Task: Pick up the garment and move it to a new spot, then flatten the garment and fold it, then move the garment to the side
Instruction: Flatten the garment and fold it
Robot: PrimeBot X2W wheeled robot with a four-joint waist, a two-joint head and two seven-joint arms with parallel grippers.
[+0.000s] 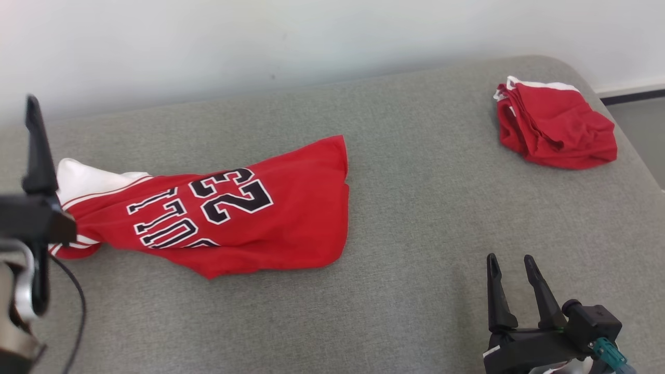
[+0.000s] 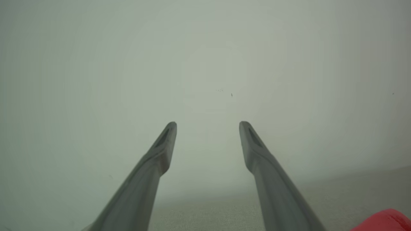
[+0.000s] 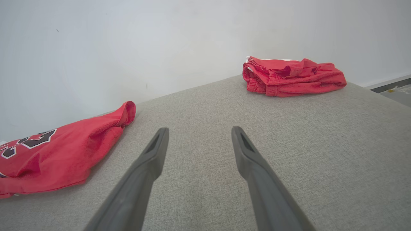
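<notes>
The garment is a red jersey (image 1: pixel 234 218) with a black-and-white number 23 and white trim. It lies loosely spread and rumpled on the left half of the grey padded surface (image 1: pixel 426 208). My left gripper (image 1: pixel 34 111) hangs just left of the jersey's white-trimmed end, above the surface. In the left wrist view its fingers (image 2: pixel 207 123) stand open with nothing between them and point at the pale wall, with a red bit of the jersey (image 2: pixel 383 221) at the lower right corner. My right gripper (image 1: pixel 510 258) hovers open and empty at the front right. Its fingers (image 3: pixel 199 130) point across bare fabric, with the jersey (image 3: pixel 57 157) to their left.
A second red garment (image 1: pixel 556 130) with white trim lies folded in a pile at the back right corner, also seen as a red pile (image 3: pixel 292 77) in the right wrist view. A white wall (image 1: pixel 260 41) runs behind the surface. The surface's right edge drops to grey floor (image 1: pixel 641 130).
</notes>
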